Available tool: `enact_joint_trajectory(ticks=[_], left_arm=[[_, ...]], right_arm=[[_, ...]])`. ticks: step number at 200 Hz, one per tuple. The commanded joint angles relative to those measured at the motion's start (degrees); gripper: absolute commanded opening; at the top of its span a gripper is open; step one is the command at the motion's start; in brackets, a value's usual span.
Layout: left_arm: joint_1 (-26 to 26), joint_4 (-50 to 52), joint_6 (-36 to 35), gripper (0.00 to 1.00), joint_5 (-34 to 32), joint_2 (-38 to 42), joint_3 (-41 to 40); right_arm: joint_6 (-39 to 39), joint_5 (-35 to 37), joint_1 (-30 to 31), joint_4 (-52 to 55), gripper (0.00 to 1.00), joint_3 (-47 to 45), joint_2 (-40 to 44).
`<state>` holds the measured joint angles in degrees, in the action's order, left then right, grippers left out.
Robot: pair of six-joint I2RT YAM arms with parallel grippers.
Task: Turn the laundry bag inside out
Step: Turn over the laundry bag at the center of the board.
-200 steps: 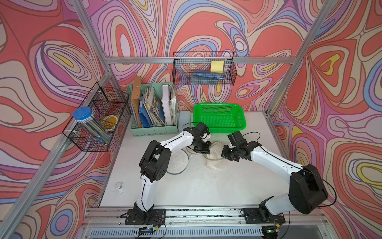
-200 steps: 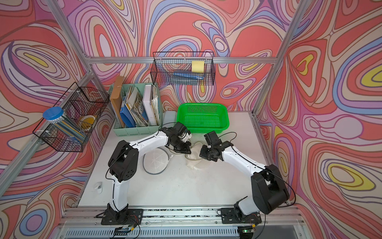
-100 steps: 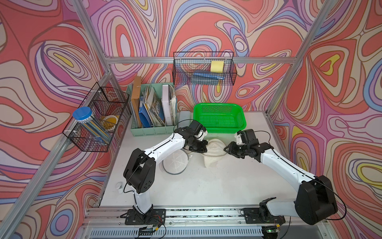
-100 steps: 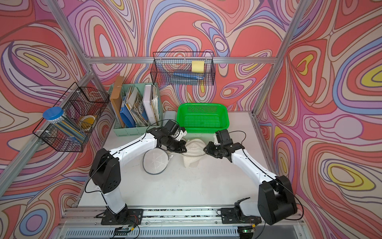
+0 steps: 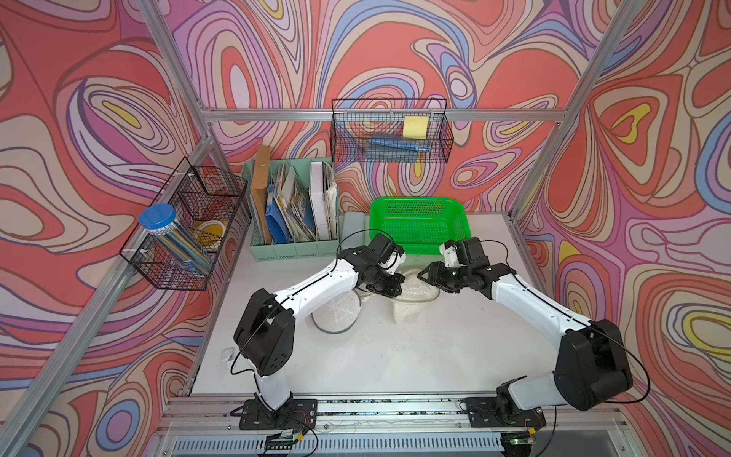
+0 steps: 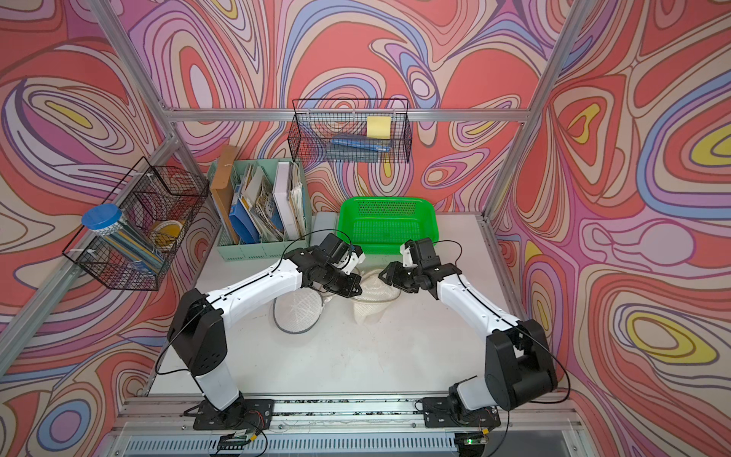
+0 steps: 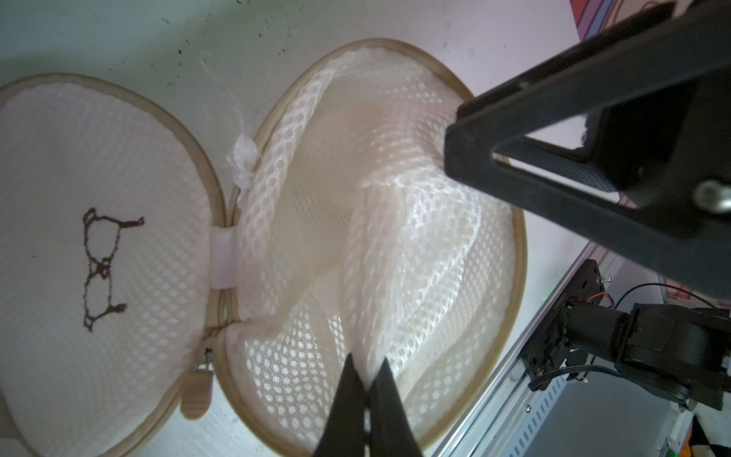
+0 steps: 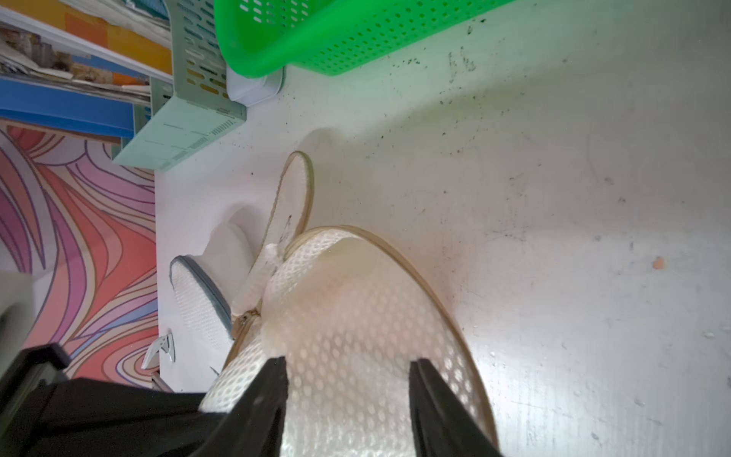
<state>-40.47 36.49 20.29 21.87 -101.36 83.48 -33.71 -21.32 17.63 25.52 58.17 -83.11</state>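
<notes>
1. now, at the left, a grey-rimmed mesh bag (image 5: 336,318) lies flat on the table (image 5: 356,356), touched by neither arm.
2. the left gripper (image 7: 367,358) keeps its fingers pressed together on a fold of mesh pulled up from the laundry bag (image 7: 395,237).
3. the laundry bag sits unzipped just in front of the green basket (image 5: 419,225), with its lid flap (image 7: 103,257) lying open.
4. the right gripper (image 8: 348,360) has just let go and its fingers are spread astride the domed mesh, so a regrip looks likely and the inversion is only partly done.
</notes>
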Motion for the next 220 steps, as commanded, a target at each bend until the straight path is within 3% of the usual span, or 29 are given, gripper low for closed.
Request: enact_joint_trajectory(ticks=[1,62,83,98,112,134,176,220], left_arm=[[-0.38,0.5,-1.46,0.0,-0.63,1.78,-0.6],[-1.01,-0.19,-2.1,0.0,0.75,2.4,-1.3],[-1.1,-0.28,-2.06,0.0,0.75,2.31,-1.04],[-1.18,-0.53,-2.02,0.0,0.93,2.4,-1.11],[-1.17,-0.66,-1.93,0.0,0.96,2.57,-1.21],[-1.28,-1.94,-1.62,0.0,1.25,3.3,-1.93],[-0.77,-7.8,1.71,0.0,-1.84,8.43,-5.8],[3.72,-17.27,11.66,0.0,-4.37,13.8,-12.97]], right_arm=[[1.06,3.07,-0.72,-0.11,0.54,-0.43,0.09],[2.7,-2.65,-3.95,-1.91,0.58,-0.49,-3.33],[2.18,-5.86,-4.25,-3.71,0.54,-1.02,-5.01],[1.44,-6.64,-4.33,-4.67,0.45,-1.61,-5.32],[1.16,-6.54,-4.55,-4.78,0.23,-1.83,-5.17],[0.64,-4.51,-5.1,-4.11,0.0,-1.77,-4.78],[-0.36,-1.34,-8.69,1.83,0.0,-1.92,-7.48],[-1.22,-3.52,-9.76,2.07,0.0,-3.85,-4.3]])
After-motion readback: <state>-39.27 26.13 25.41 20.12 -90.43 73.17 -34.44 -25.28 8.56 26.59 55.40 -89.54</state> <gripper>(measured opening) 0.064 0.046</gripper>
